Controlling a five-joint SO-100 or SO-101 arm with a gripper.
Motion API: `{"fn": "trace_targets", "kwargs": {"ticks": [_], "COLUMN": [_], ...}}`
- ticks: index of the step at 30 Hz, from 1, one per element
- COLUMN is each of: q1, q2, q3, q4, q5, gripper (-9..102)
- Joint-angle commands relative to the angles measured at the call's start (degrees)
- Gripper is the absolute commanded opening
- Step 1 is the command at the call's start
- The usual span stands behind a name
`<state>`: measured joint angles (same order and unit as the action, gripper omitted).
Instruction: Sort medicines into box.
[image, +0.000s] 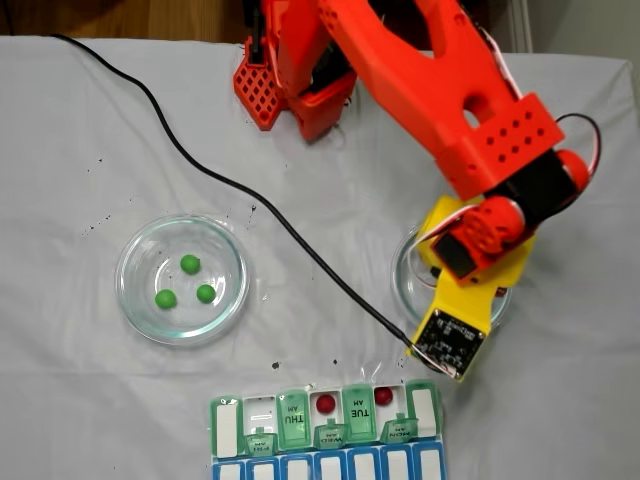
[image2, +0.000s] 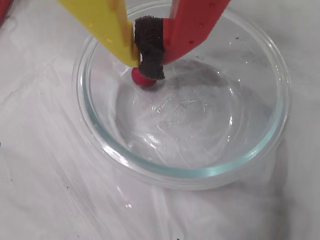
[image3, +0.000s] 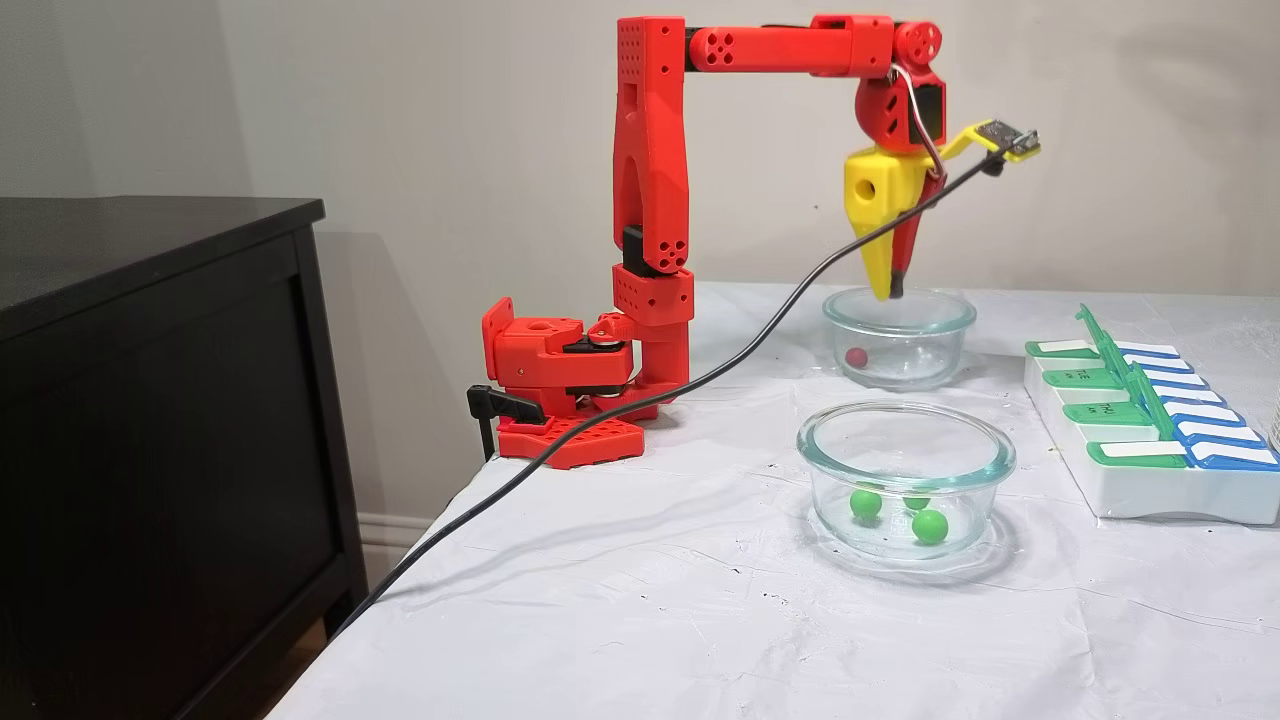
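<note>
In the wrist view the yellow-and-red two-finger gripper (image2: 150, 67) hangs over a round clear glass dish (image2: 100, 145), its tips closed together on their black padding with nothing between them — one small dark red ball (image2: 142, 79) lies on the dish floor just under the tips, partly hidden by them. The side fixed view shows what that view cannot: the gripper tips (image3: 888, 290) sit at the dish rim, clear above the ball (image3: 855, 357) on the bottom.

In the top-down fixed view, two more dark red balls (image: 325, 403) (image: 383, 396) rest in open white cells of the flat pill organizer with translucent green lids (image: 228, 425), and three bright green balls (image: 190, 263) lie in a second glass dish (image: 135, 300) to its left, well apart from the arm.
</note>
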<state>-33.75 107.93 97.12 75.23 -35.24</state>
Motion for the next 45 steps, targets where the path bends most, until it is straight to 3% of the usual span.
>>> {"fn": "trace_targets", "kwargs": {"ticks": [1,5,30,33,36,45], "q1": [0.9,0.0,-7.4,-8.0,-8.3,-4.1], "q2": [0.4,-1.9,-15.7,-16.4,-16.3,-12.7], "q3": [-2.4,-3.3,-1.0,-0.8,-0.4,-6.6], "q4": [-1.4,2.9,11.8,12.0,11.7,14.2], "q5": [-4.6,-4.4,-8.5,-7.6,-6.5,-3.6], "gripper": [5,17,18,15,2,0]}}
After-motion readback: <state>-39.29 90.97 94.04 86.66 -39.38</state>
